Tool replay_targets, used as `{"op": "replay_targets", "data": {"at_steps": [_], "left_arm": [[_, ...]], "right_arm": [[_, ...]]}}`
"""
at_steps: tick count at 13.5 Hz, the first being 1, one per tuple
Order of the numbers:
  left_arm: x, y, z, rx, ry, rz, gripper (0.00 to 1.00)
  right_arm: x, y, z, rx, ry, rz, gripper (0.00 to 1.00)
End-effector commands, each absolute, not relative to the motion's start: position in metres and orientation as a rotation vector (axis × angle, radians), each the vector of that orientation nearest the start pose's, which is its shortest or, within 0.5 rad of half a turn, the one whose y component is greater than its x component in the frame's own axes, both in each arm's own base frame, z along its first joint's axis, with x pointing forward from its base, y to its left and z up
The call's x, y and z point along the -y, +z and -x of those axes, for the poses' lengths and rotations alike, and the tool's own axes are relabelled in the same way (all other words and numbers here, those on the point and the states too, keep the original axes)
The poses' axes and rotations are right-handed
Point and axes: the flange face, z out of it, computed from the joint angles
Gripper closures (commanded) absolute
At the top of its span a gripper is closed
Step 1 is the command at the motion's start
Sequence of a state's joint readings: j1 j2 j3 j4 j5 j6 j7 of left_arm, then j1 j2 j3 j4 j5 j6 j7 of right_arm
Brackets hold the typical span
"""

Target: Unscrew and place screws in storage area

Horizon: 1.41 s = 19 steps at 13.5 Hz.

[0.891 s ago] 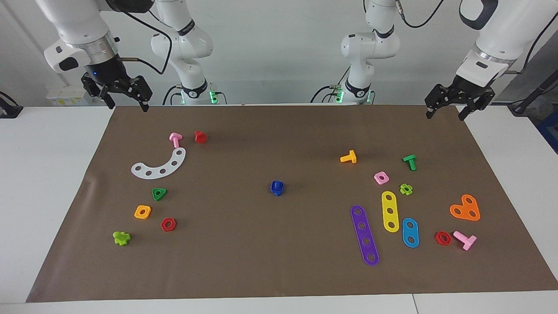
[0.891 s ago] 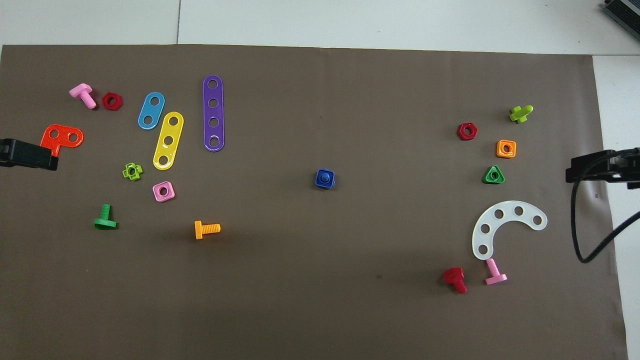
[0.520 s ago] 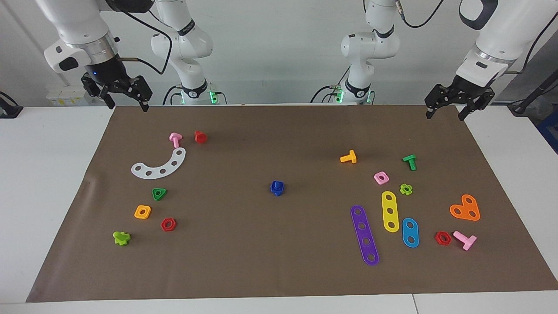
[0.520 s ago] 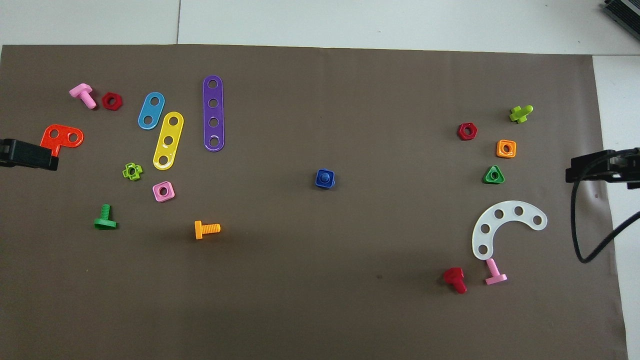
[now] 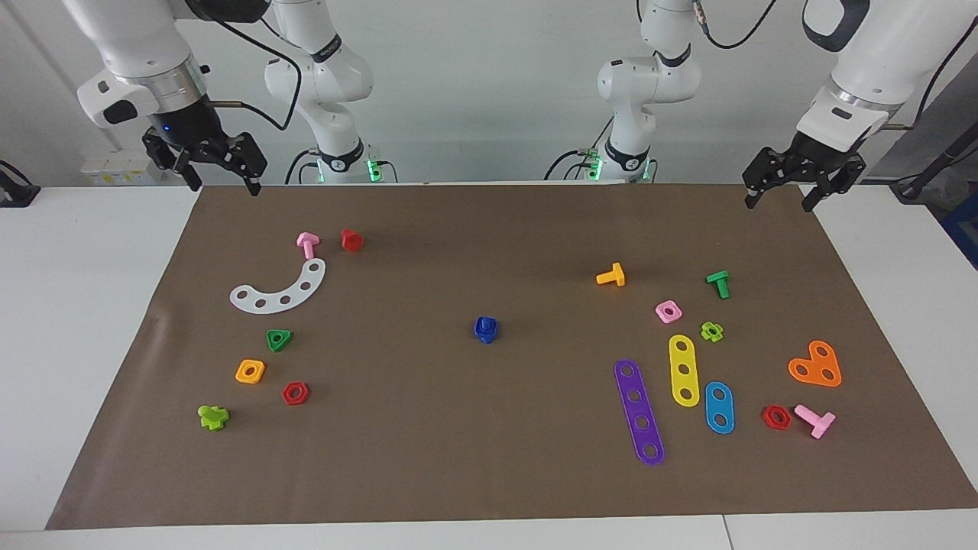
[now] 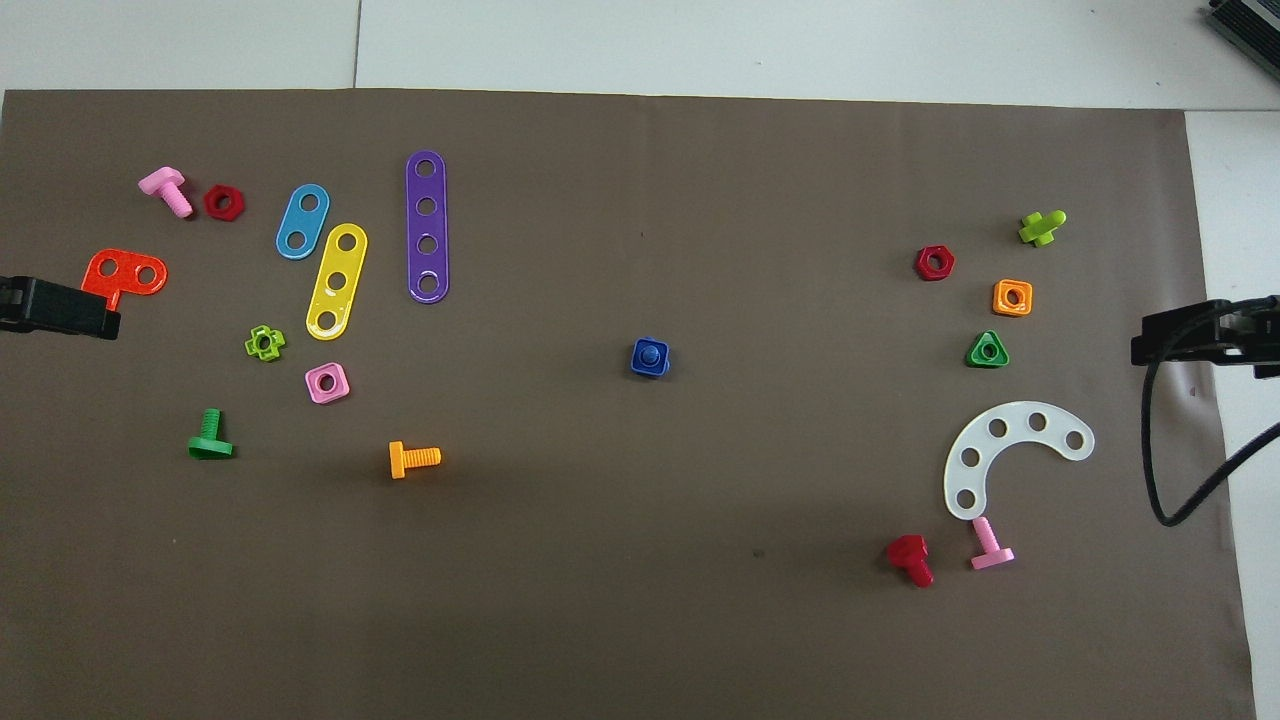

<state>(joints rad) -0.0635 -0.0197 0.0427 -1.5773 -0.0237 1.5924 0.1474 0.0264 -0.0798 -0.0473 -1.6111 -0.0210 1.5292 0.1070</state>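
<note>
The screws show as one dark-blue bolt with its blue square nut still on it (image 5: pixel 486 329) (image 6: pixel 650 357), standing alone in the middle of the brown paper mat (image 5: pixel 489 458). The storage area is the mat's two ends, strewn with small coloured parts (image 5: pixel 688 367) (image 5: pixel 267 359). My left gripper (image 5: pixel 778 203) (image 6: pixel 60 308) hangs open and empty over the middle of the mat's edge at the left arm's end. My right gripper (image 5: pixel 224 186) (image 6: pixel 1195 335) hangs open and empty over the middle of the mat's edge at the right arm's end. Both are well away from the blue bolt.
At the left arm's end lie purple (image 6: pixel 427 226), yellow (image 6: pixel 337 281) and blue strips (image 6: pixel 302 221), an orange plate (image 6: pixel 125 273), and several bolts and nuts. At the right arm's end lie a white curved strip (image 6: pixel 1010 455), a green triangular nut (image 6: pixel 987 350), and more nuts and bolts.
My left gripper has crept slightly inward over its edge of the mat. The right gripper and all parts on the mat stay where they were.
</note>
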Motion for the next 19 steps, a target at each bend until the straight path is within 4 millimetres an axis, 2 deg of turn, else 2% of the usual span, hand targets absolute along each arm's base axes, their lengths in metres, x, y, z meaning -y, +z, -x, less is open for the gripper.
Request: {"op": "replay_targets", "data": {"at_steps": [1,4,7,9,10,12,13,15,17,18,19], "left_arm": [[0.05,0.634,-0.545,-0.353,-0.085,3.126,0.0],[0.089,0.633,-0.548,-0.413,-0.149,3.122,0.0],[0.147,0.617,-0.554,-0.509,-0.172,3.113,0.0],[0.195,0.597,-0.557,-0.475,-0.19,3.128,0.05],[0.221,0.579,-0.558,-0.501,-0.163,3.124,0.12],[0.275,0.536,-0.562,-0.433,-0.16,3.14,0.13],[0.294,0.524,-0.562,-0.44,-0.184,3.148,0.12],[0.32,0.513,-0.557,-0.485,-0.201,3.151,0.11],[0.364,0.472,-0.554,-0.472,-0.199,3.158,0.05],[0.37,0.463,-0.557,-0.472,-0.234,3.166,0.01],[0.386,0.447,-0.554,-0.491,-0.235,3.166,0.0]], "right_arm": [[0.015,0.647,-0.521,-0.165,-0.012,3.15,0.0],[0.015,0.647,-0.521,-0.165,-0.01,3.15,0.0],[0.015,0.65,-0.52,-0.165,-0.02,3.149,0.0],[0.015,0.651,-0.519,-0.165,-0.022,3.149,0.0],[0.015,0.651,-0.519,-0.165,-0.022,3.149,0.0],[0.015,0.651,-0.519,-0.165,-0.022,3.149,0.0],[0.015,0.65,-0.519,-0.165,-0.02,3.149,0.0],[0.015,0.651,-0.519,-0.165,-0.022,3.149,0.0],[0.015,0.651,-0.519,-0.165,-0.022,3.149,0.0],[0.015,0.651,-0.519,-0.165,-0.022,3.149,0.0],[0.015,0.651,-0.519,-0.165,-0.022,3.149,0.0]]}}
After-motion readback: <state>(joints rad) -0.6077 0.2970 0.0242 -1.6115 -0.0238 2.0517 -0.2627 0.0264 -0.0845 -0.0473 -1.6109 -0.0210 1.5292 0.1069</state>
